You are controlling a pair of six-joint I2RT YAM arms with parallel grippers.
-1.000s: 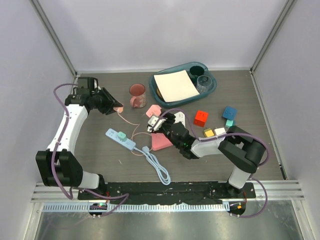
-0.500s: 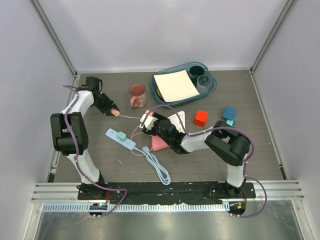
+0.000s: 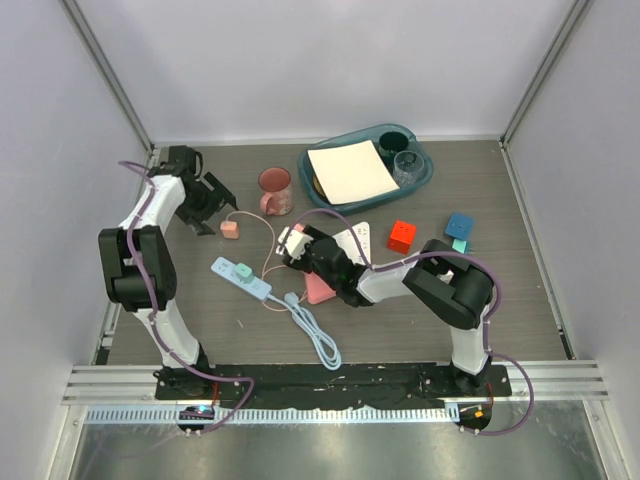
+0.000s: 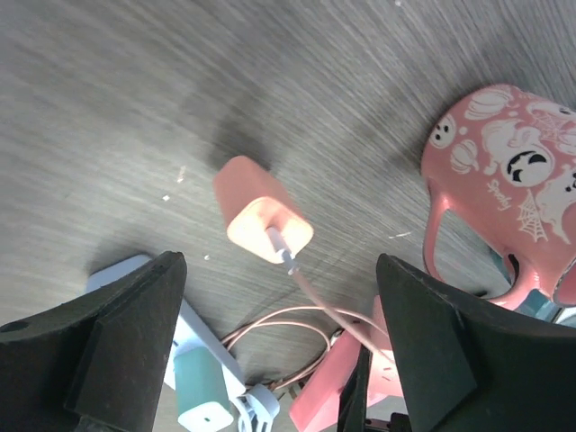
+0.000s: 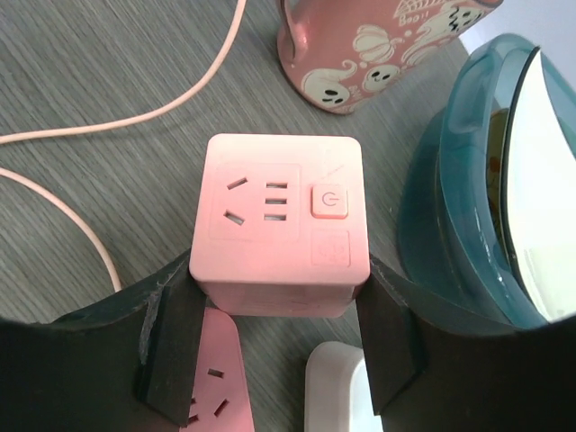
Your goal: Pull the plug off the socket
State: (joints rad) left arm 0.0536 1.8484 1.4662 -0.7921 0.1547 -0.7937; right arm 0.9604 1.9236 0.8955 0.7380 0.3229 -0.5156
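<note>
The plug (image 3: 231, 229) is a small pink block with a thin pink cord, and it lies loose on the table. In the left wrist view the plug (image 4: 261, 220) rests ahead of my left gripper (image 4: 279, 270), whose fingers stand wide apart and hold nothing. From above, the left gripper (image 3: 215, 208) hovers just up-left of it. A pale-blue strip lies to the lower right with a green adapter (image 3: 243, 270) on it; the strip (image 4: 202, 337) also shows beside the left finger. My right gripper (image 5: 274, 297) is shut on the socket, a pink outlet cube (image 5: 279, 216).
A pink ghost-print mug (image 3: 275, 188) stands behind the plug. A teal tray (image 3: 420, 170) with a white sheet sits at the back. A flat pink triangle (image 3: 320, 285), a white board (image 3: 360, 238), a red cube (image 3: 402, 236) and other toy blocks (image 3: 459, 224) lie around the right arm.
My left gripper has opened and let go of the plug, which now lies on the table. The right gripper still holds the pink cube, shifted only slightly.
</note>
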